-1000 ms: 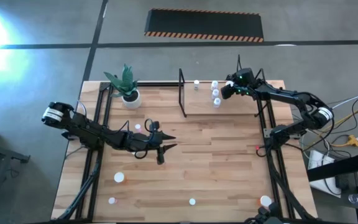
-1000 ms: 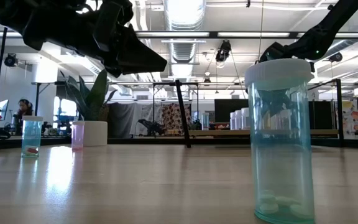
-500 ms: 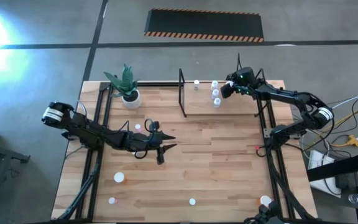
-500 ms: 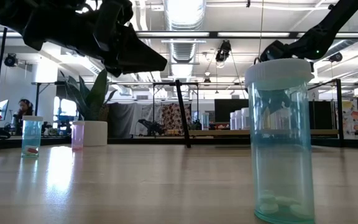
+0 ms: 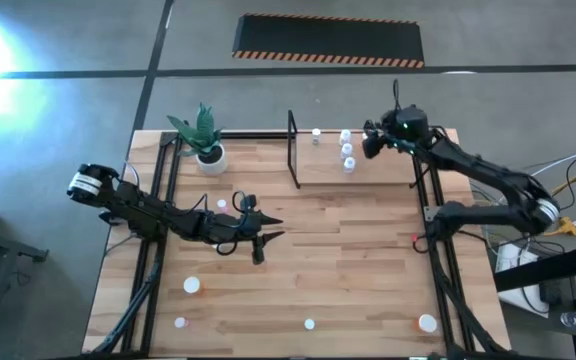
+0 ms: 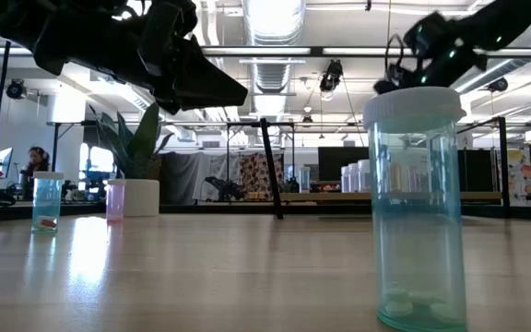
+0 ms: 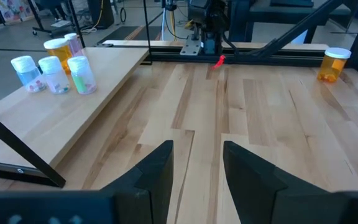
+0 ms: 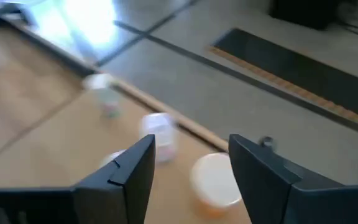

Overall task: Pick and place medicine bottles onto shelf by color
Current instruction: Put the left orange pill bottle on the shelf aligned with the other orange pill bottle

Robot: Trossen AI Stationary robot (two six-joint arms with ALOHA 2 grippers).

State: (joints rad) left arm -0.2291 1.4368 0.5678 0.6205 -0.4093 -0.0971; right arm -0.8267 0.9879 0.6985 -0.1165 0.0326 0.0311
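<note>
Grey concrete floor [image 5: 68, 100] surrounds the wooden desk [image 5: 348, 260], with a black mat edged in hazard stripes [image 5: 328, 40] beyond it. Long ceiling lights [image 6: 275, 18] and exposed ducts [image 6: 275, 69] hang overhead.

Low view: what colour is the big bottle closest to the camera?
Blue-green bottle with a white cap, clearest in the low view.

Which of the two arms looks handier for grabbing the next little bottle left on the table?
Probably the left. Its gripper hangs open and empty over mid-table near a pink bottle; the right gripper is up beside the shelf.
</note>
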